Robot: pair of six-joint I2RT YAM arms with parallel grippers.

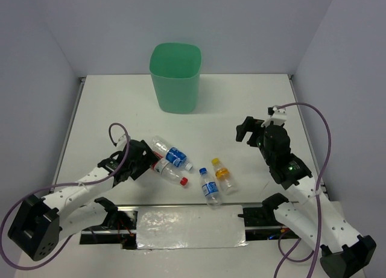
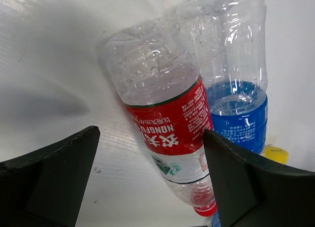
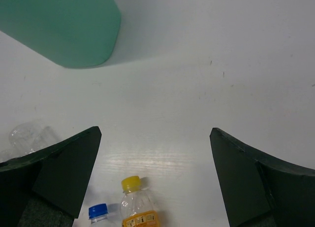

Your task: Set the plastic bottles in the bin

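White table (image 1: 253,103): left gripper's (image 2: 151,133) spread jaws straddle red-labelled bottle (image 2: 172,126), its cap in view; right gripper's (image 3: 155,133) jaws gape.

Prob. 4 bottles (image 1: 172,153) (image 1: 169,172) (image 1: 209,187) (image 1: 224,176), 1 bin (image 1: 176,94)

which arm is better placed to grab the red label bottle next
Left. The left gripper, open, frames the red-label bottle in its wrist view. The right gripper is open too, but sits across the table, nearer the yellow-cap bottle.
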